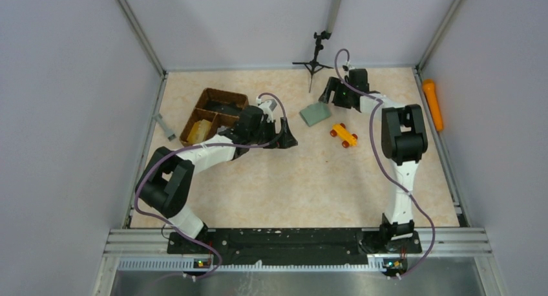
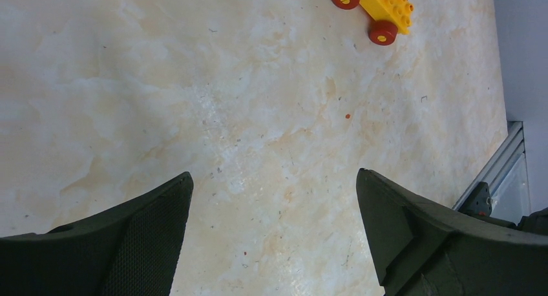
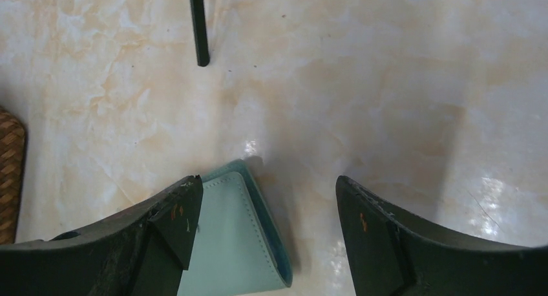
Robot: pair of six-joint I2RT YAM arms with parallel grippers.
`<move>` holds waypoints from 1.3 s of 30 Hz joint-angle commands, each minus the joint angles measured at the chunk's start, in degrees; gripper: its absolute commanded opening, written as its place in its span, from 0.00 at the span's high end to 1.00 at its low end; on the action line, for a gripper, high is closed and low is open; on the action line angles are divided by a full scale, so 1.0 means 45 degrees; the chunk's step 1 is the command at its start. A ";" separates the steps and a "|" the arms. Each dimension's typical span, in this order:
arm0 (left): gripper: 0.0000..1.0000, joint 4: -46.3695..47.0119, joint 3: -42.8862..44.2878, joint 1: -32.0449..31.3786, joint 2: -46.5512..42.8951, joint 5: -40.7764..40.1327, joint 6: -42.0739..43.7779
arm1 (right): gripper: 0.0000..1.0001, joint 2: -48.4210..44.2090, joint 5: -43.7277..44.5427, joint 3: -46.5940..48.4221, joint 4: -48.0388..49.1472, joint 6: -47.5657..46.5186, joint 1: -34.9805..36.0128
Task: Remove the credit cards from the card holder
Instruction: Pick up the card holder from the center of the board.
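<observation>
The card holder (image 1: 315,114) lies folded shut on the table, a flat grey-green square with a blue-grey edge. In the right wrist view the card holder (image 3: 236,244) sits low between the fingers, and the left finger (image 3: 171,212) overlaps its near side. My right gripper (image 3: 267,183) stands open above it, just behind the holder (image 1: 333,94) in the top view. My left gripper (image 1: 287,139) is open over bare table (image 2: 274,173), left of the holder. No credit cards show; the holder is closed.
A brown wicker tray (image 1: 213,112) holding a yellow block (image 1: 199,129) stands at the left; its corner (image 3: 10,173) shows in the right wrist view. A yellow toy car with red wheels (image 1: 344,134) (image 2: 378,8) lies right of the holder. A small black tripod (image 1: 315,60) stands at the back.
</observation>
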 commanded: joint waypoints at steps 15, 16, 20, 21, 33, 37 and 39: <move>0.04 0.0339 -0.0300 0.0121 -0.0378 -0.1006 0.0161 | 0.89 -0.1327 0.0044 -0.0640 -0.1865 -0.3378 0.2031; 0.08 0.0301 -0.0302 0.0125 -0.0422 -0.1076 0.0255 | 0.92 -0.1787 -0.0077 -0.1199 -0.1632 -0.3204 0.2089; 0.14 0.0122 -0.0188 0.0146 -0.0428 -0.1173 0.0405 | 1.00 -0.4022 -0.0683 -0.3875 -0.0123 -0.2471 0.2468; 0.14 0.0086 -0.0136 0.0148 -0.0338 -0.1093 0.0415 | 1.00 -0.4575 -0.0771 -0.4499 0.0144 -0.2361 0.2549; 0.20 -0.1423 0.1857 -0.0324 0.2089 0.2092 0.0492 | 1.00 -0.8730 -0.1742 -1.0146 0.5104 -0.1070 0.2909; 0.19 -0.0642 0.1737 -0.0335 0.2182 0.3052 0.0413 | 1.00 -0.9241 -0.1527 -1.0808 0.5984 -0.0680 0.2909; 0.16 0.0291 0.1403 -0.0342 0.2034 0.3941 0.0115 | 1.00 -0.9576 -0.1466 -1.1230 0.6614 -0.0525 0.2911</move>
